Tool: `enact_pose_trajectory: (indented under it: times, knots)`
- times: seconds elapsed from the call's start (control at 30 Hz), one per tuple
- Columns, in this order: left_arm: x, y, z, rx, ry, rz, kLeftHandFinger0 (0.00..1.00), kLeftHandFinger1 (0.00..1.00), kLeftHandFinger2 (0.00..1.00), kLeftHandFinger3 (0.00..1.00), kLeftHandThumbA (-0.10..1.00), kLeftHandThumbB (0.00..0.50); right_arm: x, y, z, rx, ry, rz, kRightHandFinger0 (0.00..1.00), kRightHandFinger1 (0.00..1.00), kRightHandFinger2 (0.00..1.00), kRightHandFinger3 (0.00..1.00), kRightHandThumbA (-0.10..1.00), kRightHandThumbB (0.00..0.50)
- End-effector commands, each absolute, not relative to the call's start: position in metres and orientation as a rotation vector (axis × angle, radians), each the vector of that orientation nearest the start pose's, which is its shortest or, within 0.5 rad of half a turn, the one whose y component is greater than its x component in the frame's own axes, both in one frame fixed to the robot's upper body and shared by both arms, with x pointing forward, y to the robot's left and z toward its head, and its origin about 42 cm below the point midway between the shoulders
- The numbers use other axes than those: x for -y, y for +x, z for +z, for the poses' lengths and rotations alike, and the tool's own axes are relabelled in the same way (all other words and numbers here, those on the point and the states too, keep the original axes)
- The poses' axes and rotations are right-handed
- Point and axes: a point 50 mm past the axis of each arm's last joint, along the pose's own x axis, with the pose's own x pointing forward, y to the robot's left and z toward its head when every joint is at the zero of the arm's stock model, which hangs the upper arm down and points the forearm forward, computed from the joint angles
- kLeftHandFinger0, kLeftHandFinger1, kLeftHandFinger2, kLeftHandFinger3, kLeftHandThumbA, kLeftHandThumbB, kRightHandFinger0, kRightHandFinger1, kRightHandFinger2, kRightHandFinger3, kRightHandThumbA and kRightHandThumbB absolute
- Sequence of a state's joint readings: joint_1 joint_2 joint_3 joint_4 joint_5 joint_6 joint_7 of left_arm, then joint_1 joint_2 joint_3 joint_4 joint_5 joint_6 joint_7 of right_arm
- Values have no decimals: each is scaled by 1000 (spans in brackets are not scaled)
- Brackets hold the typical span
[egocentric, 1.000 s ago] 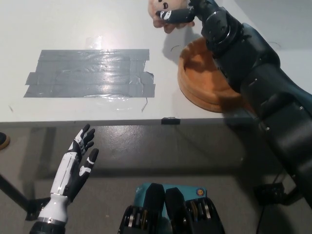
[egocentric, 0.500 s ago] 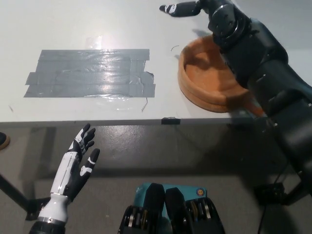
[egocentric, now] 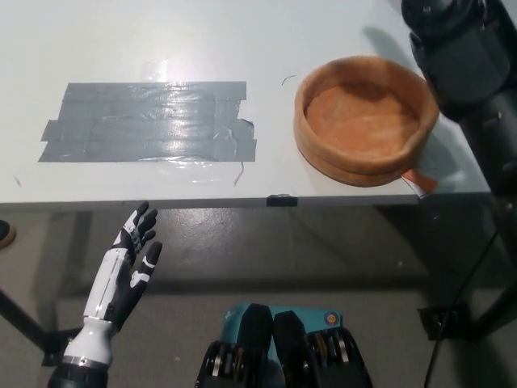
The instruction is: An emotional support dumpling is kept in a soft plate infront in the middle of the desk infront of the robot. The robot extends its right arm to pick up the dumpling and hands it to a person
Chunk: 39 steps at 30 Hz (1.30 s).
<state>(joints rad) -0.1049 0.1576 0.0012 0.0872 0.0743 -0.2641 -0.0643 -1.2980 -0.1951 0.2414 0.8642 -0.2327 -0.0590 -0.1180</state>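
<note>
The soft orange plate point(egocentric: 355, 171) sits on the white desk point(egocentric: 202, 40) at the right, and nothing lies in it. No dumpling shows anywhere in the head view. My black right arm point(egocentric: 464, 56) crosses the top right corner, just beyond the plate's far right rim; its hand is cut off by the picture's edge. My white left hand point(egocentric: 125, 271) rests below the desk's front edge at the lower left, open with its fingers spread and holding nothing.
A wide patch of grey tape point(egocentric: 149, 121) is stuck to the desk left of the plate. A small orange tag point(egocentric: 418, 179) pokes out beside the plate near the desk's front edge. Floor and desk legs lie below the edge.
My right arm has swung away to the right off the plate, uncovering it. The black hand, the dumpling and a person's hand at the top edge have gone from view.
</note>
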Motion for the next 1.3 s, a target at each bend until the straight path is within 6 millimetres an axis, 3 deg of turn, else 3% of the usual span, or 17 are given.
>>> enact_pose_trajectory:
  times: [0.0, 0.2, 0.27, 0.33, 0.47, 0.53, 0.8, 0.93, 1.0, 1.27]
  knots:
    - [-254, 327, 140, 333, 245, -104, 1000, 1000, 1000, 1000, 820, 332, 170, 410, 497, 1036, -436, 163, 1000, 1000, 1000, 1000, 996, 439]
    - [-253, 329, 139, 336, 259, -101, 1000, 1000, 1000, 1000, 841, 334, 195, 350, 438, 1016, -402, 206, 1000, 1000, 1000, 1000, 976, 419]
    - [-253, 332, 140, 339, 264, -99, 1000, 1000, 1000, 1000, 855, 337, 200, 342, 427, 1011, -398, 206, 1000, 1000, 1000, 1000, 973, 402]
    - [-252, 332, 140, 335, 264, -99, 1000, 1000, 1000, 1000, 860, 345, 204, 322, 402, 995, -388, 216, 1000, 1000, 1000, 1000, 987, 398]
    - [-252, 339, 146, 345, 270, -96, 1000, 1000, 1000, 1000, 860, 333, 204, 310, 389, 978, -355, 243, 1000, 1000, 1000, 1000, 947, 402]
    - [-253, 341, 146, 349, 260, -93, 1000, 1000, 1000, 1000, 859, 338, 202, 295, 367, 946, -320, 268, 1000, 1000, 1000, 1000, 921, 372]
    - [-254, 337, 144, 335, 248, -102, 1000, 1000, 1000, 1000, 829, 317, 199, 287, 306, 789, -291, 223, 1000, 1000, 1000, 1000, 979, 349]
    - [-253, 332, 138, 328, 260, -98, 1000, 1000, 1000, 1000, 851, 336, 202, 288, 275, 711, -261, 194, 1000, 1000, 1000, 1000, 967, 338]
    - [-253, 328, 135, 319, 256, -102, 1000, 1000, 1000, 1000, 846, 339, 205, 290, 245, 607, -226, 174, 1000, 1000, 1000, 1000, 930, 348]
    - [-252, 319, 124, 296, 251, -108, 1000, 1000, 1000, 1000, 849, 345, 218, 285, 188, 453, -222, 141, 1000, 1000, 1000, 1000, 972, 332]
